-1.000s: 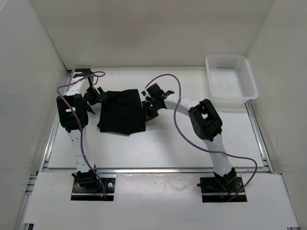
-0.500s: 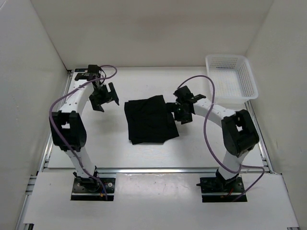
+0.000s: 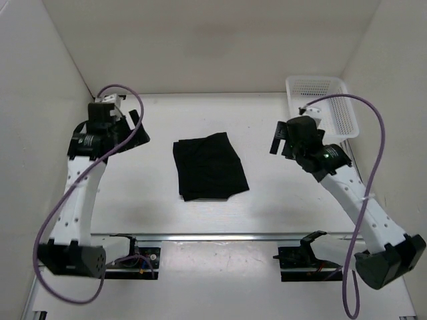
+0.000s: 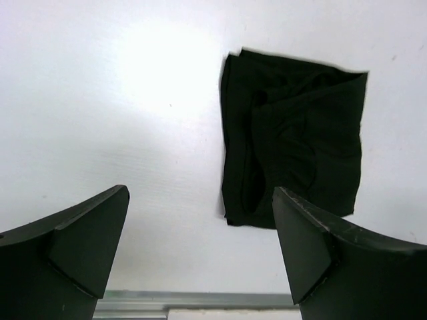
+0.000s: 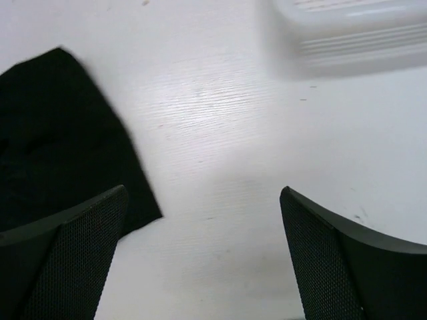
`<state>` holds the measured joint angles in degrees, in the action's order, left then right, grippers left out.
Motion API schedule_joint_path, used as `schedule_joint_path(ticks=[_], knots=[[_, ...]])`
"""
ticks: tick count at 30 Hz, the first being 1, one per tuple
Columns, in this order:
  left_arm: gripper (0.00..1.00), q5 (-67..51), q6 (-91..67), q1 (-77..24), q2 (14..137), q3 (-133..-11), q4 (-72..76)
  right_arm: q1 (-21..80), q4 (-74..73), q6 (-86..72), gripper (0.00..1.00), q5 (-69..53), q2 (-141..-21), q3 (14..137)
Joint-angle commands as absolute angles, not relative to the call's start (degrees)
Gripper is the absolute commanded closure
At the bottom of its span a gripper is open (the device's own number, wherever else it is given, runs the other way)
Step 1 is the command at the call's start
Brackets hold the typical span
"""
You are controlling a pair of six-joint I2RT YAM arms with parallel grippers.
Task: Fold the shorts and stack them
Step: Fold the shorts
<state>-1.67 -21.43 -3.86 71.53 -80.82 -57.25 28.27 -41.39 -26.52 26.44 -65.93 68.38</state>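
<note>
Both grippers stand open with nothing between the fingers: the left gripper (image 4: 200, 193) shows two dark fingers spread wide over bare table (image 3: 267, 200), and the right gripper (image 5: 203, 191) shows the same. From overhead I cannot separate the fingers on either arm, since they merge with the black wrist housings. In both wrist views the lower parts of the fingers run off the bottom edge. The shorts (image 3: 210, 167) lie folded into a rough rectangle, flat on the middle of the table, between the two arms and touched by neither. I cannot make out any print or drawstring on them, only soft creases and an overlapping layer in the left wrist view. The right wrist view gives me just the right side of the fabric, the rest cut off by the frame's left edge and by the gripper's own finger. The left gripper hangs raised to the left of the shorts, well apart from them. The right gripper hangs raised well to their right, close to the white mesh basket (image 3: 347, 110) in the far right corner. That basket shows only as a blurred strip in the right wrist view.
</note>
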Motion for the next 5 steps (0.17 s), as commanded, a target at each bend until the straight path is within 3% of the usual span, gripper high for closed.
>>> schedule_joint_path(ticks=[1,3,5], knots=[[0.0,3.42,-20.92,-3.87,64.35,-77.71,-53.61,27.95,-48.24,-30.58,0.01,37.69,-61.71,67.68],[0.0,4.91,-20.92,-3.87,61.27,-77.09,-53.09,27.95,-49.31,-31.2,0.08,40.25,-58.47,66.28],[0.0,5.45,-20.92,-3.87,59.86,-77.08,-53.09,27.95,-49.31,-30.59,0.08,41.04,-56.61,65.13]])
